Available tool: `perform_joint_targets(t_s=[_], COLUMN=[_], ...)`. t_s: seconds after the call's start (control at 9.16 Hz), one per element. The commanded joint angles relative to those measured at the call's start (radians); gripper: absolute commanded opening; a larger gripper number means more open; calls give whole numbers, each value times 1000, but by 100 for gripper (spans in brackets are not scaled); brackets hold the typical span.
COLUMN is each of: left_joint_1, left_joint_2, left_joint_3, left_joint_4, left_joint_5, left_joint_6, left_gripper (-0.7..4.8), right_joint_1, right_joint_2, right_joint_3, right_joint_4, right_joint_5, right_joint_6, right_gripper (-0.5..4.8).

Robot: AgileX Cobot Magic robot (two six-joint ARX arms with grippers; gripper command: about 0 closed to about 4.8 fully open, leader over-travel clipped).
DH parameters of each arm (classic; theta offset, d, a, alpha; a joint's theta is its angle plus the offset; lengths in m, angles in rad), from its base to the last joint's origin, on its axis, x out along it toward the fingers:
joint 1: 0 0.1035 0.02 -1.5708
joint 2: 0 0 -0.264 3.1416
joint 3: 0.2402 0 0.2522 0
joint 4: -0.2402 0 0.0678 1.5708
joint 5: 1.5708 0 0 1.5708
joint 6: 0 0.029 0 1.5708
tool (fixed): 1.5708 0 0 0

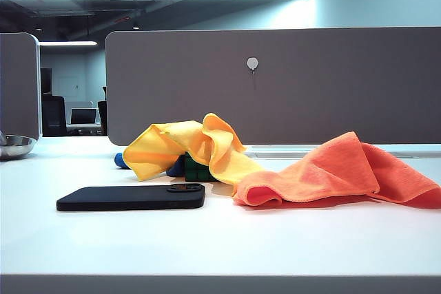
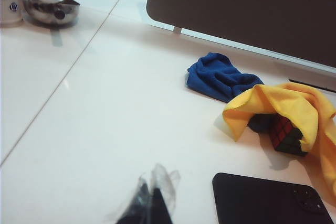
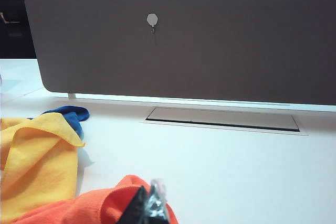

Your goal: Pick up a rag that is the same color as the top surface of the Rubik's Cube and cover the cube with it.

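Observation:
The yellow rag (image 1: pixel 196 144) lies draped over the Rubik's Cube (image 1: pixel 197 171), whose green side shows below the cloth. In the left wrist view the rag (image 2: pixel 286 103) covers the cube's top, and a red and a green face of the cube (image 2: pixel 286 136) peek out. My left gripper (image 2: pixel 153 199) is shut and empty, above bare table well short of the cube. My right gripper (image 3: pixel 150 206) is shut, with the orange cloth (image 3: pixel 94 209) right behind its tips and the rag (image 3: pixel 37 166) off to one side. Neither gripper shows in the exterior view.
A black phone (image 1: pixel 131 197) lies flat in front of the cube. A blue cloth (image 2: pixel 220 77) sits behind the rag. The big orange cloth (image 1: pixel 337 170) spreads to the right. A metal bowl (image 1: pixel 14 146) stands far left. Grey partitions (image 1: pixel 275 87) close the table's back.

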Motion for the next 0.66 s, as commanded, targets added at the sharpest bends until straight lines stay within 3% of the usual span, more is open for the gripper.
perform_joint_targets(t_s=[0.11,0.66], left_joint_1=[0,-1], left_joint_2=[1,1], left_joint_3=[-63,-177], left_joint_4=[39,105], left_joint_5=[-3,-4], left_joint_6=[-22,-10], left_gripper=[-6,-6], right_joint_1=[0,0], right_joint_2=[-1,-1], right_joint_3=[-3,-3], right_joint_4=[21,18], right_joint_5=[-10,-31], right_joint_6=[-2,-2], right_gripper=[-1,-1])
